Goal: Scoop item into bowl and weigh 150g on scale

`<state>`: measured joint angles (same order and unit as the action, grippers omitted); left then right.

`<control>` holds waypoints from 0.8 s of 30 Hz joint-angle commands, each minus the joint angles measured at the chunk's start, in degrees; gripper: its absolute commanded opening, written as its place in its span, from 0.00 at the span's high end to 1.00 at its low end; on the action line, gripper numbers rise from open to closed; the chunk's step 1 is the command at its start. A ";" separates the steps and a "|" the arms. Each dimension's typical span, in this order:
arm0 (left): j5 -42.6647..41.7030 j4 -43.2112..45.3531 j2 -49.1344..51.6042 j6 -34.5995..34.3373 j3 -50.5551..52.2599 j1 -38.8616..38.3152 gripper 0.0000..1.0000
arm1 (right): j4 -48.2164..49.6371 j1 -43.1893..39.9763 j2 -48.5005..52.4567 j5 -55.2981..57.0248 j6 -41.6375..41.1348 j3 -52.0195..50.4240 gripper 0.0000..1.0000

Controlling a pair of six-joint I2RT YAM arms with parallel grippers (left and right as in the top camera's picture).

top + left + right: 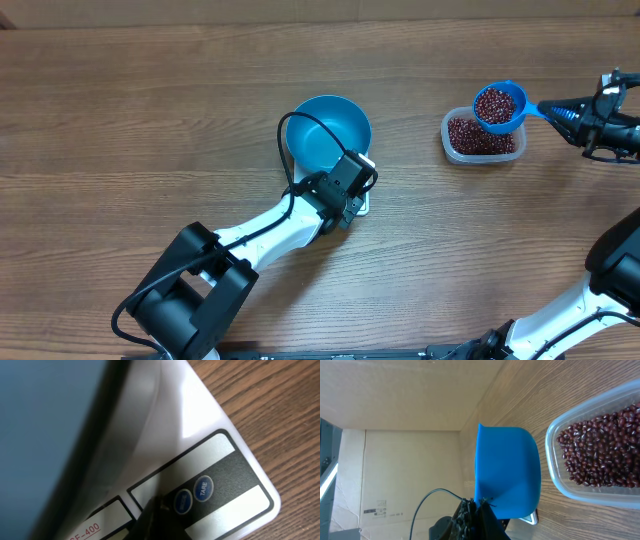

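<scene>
Overhead straight down on table (pixel 150 120), left wrist close on scale (pixel 165 422) (bowl (pixel 45 425) shared); right wrist near tub (pixel 600 501)

Blue bowl (pixel 335 125), white scale (pixel 200 415), dark red-brown beans (pixel 600 445), blue scoop (pixel 507 470), brown wood-grain table (pixel 120 110)

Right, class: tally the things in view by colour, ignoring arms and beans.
Blue: 2 (bowl, scoop)
White: 1 (scale)
Clear: 1 (tub)
Total: 4
</scene>
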<state>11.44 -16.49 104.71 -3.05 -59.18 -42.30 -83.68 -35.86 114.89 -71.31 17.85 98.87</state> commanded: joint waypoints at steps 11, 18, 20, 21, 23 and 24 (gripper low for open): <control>0.72 0.26 1.05 -1.22 -0.07 0.39 0.96 | -0.24 0.15 0.00 -1.57 0.68 -0.22 0.96; 0.50 0.37 1.05 -1.25 -0.07 0.28 0.96 | -0.24 0.15 0.00 -1.57 0.68 -0.22 0.96; 0.50 0.37 1.05 -1.25 -0.07 0.28 0.96 | -0.24 0.15 0.00 -1.57 0.70 -0.22 0.96; 0.48 0.37 1.05 -1.25 -0.07 0.28 0.96 | -0.24 0.15 0.00 -1.57 0.68 -0.22 0.96; 0.31 0.37 1.05 -1.22 -0.07 0.28 0.96 | -0.24 0.15 0.00 -1.57 0.70 -0.22 0.96; 0.31 0.37 1.05 -1.25 -0.07 0.28 0.96 | -0.24 0.15 0.00 -1.57 0.68 -0.22 0.96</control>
<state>11.42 -16.45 104.71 -3.05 -59.18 -42.26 -83.99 -35.86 114.89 -71.31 17.87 98.87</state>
